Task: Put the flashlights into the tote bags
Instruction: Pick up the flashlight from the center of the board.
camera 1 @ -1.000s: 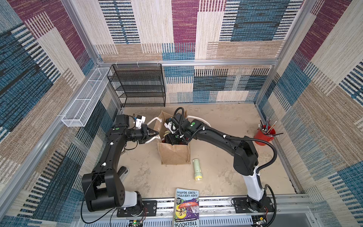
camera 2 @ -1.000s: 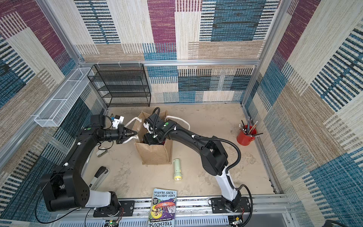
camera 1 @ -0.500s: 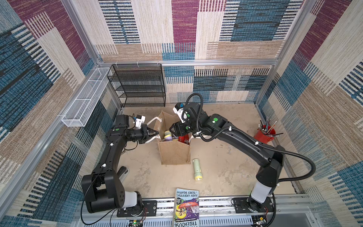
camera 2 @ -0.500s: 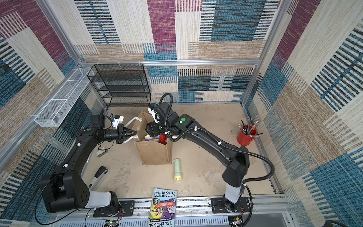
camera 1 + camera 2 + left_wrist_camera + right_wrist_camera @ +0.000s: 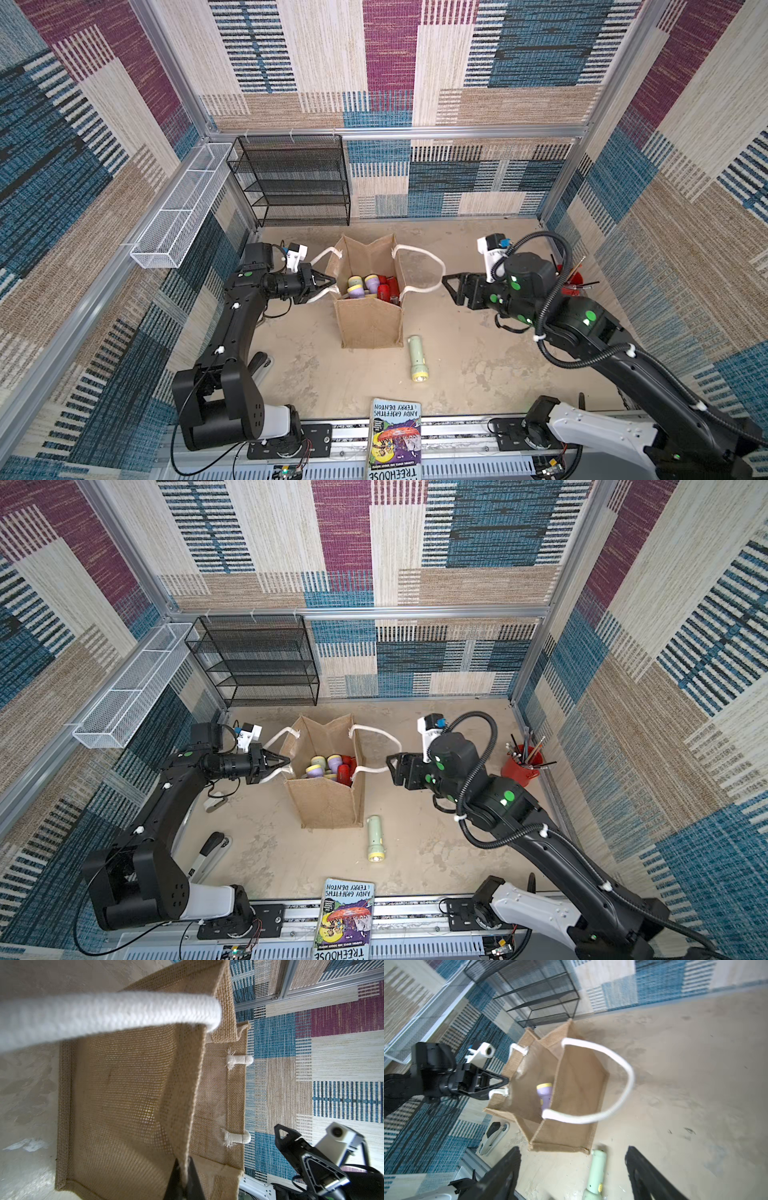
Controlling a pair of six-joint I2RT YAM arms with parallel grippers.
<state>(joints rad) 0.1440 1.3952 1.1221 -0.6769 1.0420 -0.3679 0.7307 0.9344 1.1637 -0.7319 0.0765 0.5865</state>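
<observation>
The tan burlap tote bag stands open mid-floor, its white rope handles hanging out to both sides. Inside lie several flashlights, lilac with yellow heads and red; the right wrist view shows one lilac flashlight. A pale green flashlight lies on the floor by the bag's front right corner. My left gripper is shut on the bag's left rim. My right gripper hangs open and empty, right of the bag near its rope handle.
A black wire-mesh rack stands at the back left, and a white wire basket hangs on the left wall. A red pot of pens sits far right. A book lies at the front edge, a stapler front left.
My right gripper has come up out of the bag, swung away to the right and opened wider. The left gripper has kept its hold on the rim.
</observation>
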